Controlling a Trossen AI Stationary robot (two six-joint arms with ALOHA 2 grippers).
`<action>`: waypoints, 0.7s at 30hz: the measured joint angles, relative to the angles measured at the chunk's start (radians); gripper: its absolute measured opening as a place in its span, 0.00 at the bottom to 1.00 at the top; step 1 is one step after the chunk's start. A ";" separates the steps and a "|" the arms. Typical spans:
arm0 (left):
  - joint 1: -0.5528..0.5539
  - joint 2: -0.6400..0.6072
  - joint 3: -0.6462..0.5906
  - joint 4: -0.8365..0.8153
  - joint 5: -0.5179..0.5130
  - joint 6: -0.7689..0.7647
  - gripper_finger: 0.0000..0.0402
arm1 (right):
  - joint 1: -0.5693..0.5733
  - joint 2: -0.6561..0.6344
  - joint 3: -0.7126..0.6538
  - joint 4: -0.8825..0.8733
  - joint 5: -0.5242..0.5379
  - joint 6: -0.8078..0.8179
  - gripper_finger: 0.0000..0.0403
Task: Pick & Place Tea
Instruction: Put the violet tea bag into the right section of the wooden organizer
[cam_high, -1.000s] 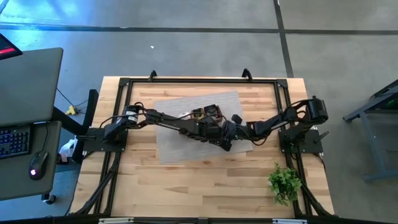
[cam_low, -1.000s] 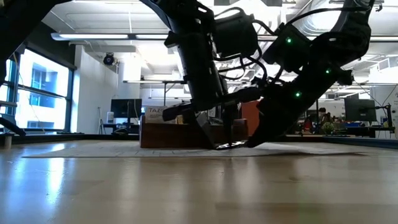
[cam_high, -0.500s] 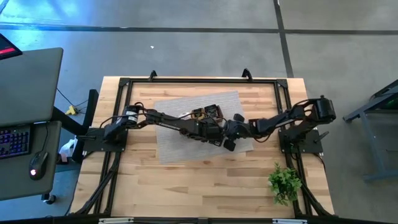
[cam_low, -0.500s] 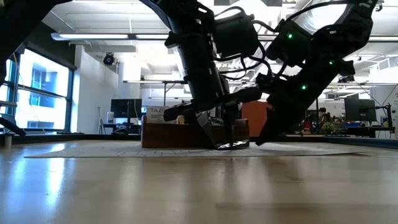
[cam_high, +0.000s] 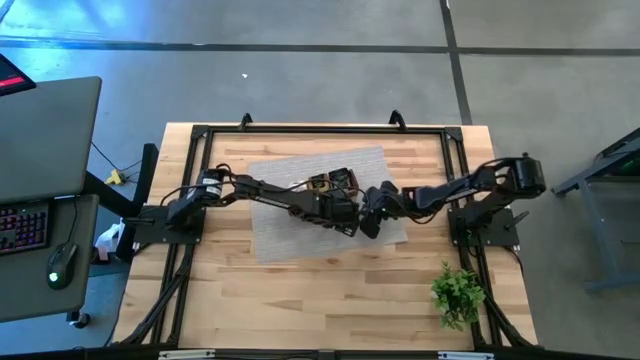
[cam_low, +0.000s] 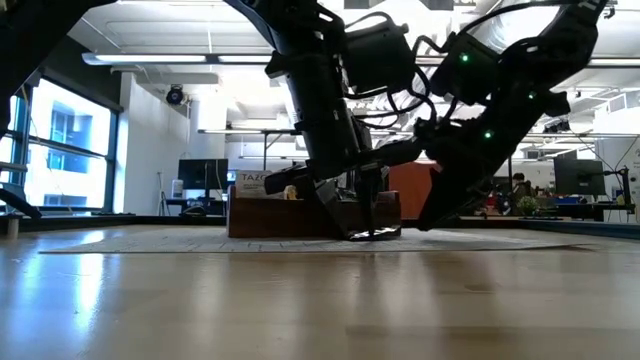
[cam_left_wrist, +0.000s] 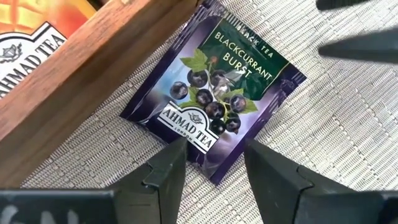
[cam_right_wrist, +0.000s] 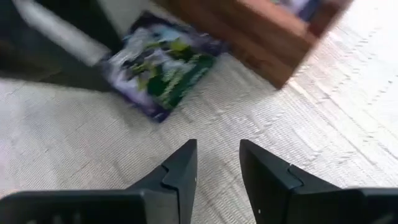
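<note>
The dark purple tea sachet (cam_left_wrist: 211, 93) lies flat on the woven mat (cam_left_wrist: 348, 149) just beside the wooden tray (cam_left_wrist: 93, 68), light, thin and floppy, best pinched by an edge; left gripper (cam_left_wrist: 214, 165) hovers open above it, right gripper (cam_right_wrist: 217, 165) empty, parted nearby

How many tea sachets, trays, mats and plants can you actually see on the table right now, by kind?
Tea sachets in clear view: at least 4, the blackcurrant sachet on the mat, the orange-and-white, dark and white Tazo sachets in the tray
Wooden tray: 1
Grey woven mat: 1
Green plant: 1
Total: at least 7
</note>
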 joint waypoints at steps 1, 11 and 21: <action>0.000 0.000 0.000 0.000 0.001 0.001 0.41 | -0.005 0.004 0.000 0.004 0.010 0.018 0.29; 0.001 0.002 -0.003 0.057 -0.018 0.047 0.41 | -0.097 0.006 -0.001 0.000 -0.243 0.022 0.33; 0.001 0.003 -0.003 0.088 -0.020 0.083 0.41 | -0.118 0.006 -0.001 0.022 -0.287 -0.053 0.52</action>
